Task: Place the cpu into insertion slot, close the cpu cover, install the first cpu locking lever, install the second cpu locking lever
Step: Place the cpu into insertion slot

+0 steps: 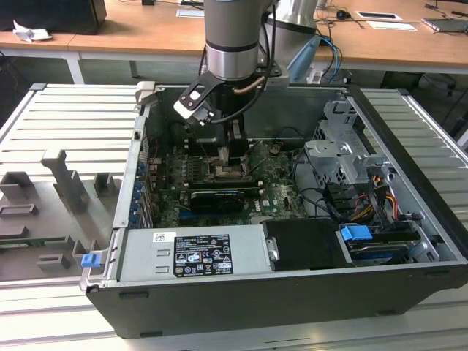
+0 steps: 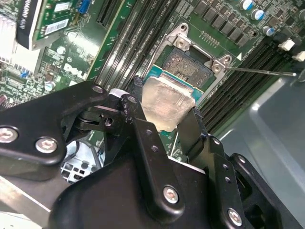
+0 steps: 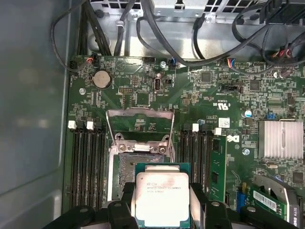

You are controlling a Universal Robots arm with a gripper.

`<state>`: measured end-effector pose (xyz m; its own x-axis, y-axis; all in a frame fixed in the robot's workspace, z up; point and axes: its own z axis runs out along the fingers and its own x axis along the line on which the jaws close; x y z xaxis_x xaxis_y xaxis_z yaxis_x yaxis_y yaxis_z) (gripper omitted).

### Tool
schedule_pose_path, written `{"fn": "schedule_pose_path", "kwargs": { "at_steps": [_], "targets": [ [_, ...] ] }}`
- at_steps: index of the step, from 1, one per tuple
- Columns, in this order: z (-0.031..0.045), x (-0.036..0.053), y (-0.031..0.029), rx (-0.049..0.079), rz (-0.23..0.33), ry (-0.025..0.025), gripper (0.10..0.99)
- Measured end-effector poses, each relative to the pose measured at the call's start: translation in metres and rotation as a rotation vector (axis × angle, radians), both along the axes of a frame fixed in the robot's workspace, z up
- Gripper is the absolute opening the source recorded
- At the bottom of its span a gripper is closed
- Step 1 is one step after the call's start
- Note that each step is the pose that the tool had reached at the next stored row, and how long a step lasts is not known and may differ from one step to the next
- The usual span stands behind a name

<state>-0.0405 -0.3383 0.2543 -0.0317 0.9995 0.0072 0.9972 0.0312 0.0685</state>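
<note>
Claw: my gripper (image 2: 166, 113) was clamped on the cpu (image 2: 164, 98), one black finger (image 2: 143, 131) on each of two opposite edges. A firm pinch, no gap showing.
Chip: pale silvery top facing up and lying level, with its green edge peeking out in both wrist views (image 3: 159, 191).
Where it was: inside the open computer case (image 1: 292, 300), my arm reaching down over the green motherboard (image 3: 214, 95), claw (image 1: 232, 157) low over the middle of the board.
Slot: the insertion slot (image 3: 126, 167) sat right under the chip. Part of the dark pin field showed bare past the chip's edge, so it was not squared up over the socket. Whether it touched the frame, I could not tell.
Cover: the cpu cover (image 3: 138, 111) stood flipped open beyond the socket, board visible through its cut-out.
Lever: one thin metal rod (image 2: 257, 71) stuck out sideways from the socket corner, unlatched.
Neighbours: black memory slots (image 3: 88, 162) flanked the socket on both sides.
</note>
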Motion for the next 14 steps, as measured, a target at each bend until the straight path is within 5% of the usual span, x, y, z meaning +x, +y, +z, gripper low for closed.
{"fn": "schedule_pose_path", "kwargs": {
  "at_steps": [10,14],
  "targets": [
    [-0.0282,-0.0029,0.0043,0.0,-0.002,0.0001,0.537],
    [-0.0344,-0.0032,0.0108,0.0,-0.013,0.0001,0.537]
  ]
}}
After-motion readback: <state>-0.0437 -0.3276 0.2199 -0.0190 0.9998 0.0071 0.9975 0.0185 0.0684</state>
